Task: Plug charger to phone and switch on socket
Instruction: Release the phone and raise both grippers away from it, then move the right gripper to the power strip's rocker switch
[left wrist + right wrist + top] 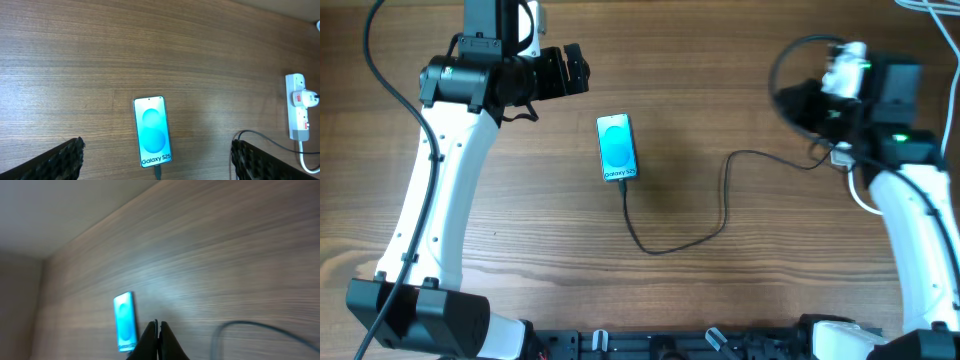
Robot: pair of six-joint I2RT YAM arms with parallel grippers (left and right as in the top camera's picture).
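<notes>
The phone [617, 148] lies flat mid-table with its cyan screen lit and the "Galaxy S25" end toward me; it also shows in the left wrist view [152, 131] and, blurred, in the right wrist view [125, 321]. The black charger cable [725, 205] has its connector tip at the phone's near end [157, 173] and loops right toward the socket. The white socket [298, 105] has a plug in it and red markings; in the overhead view it [840, 161] is mostly hidden under my right arm. My left gripper [570, 70] is open and empty, raised behind the phone [158, 150]. My right gripper [786, 100] is shut and empty [158, 325] beside the socket.
A thick white cord [863, 200] runs from the socket's near end toward the right edge. Bare wooden tabletop [540, 260] surrounds the phone. The arm bases stand at the front edge.
</notes>
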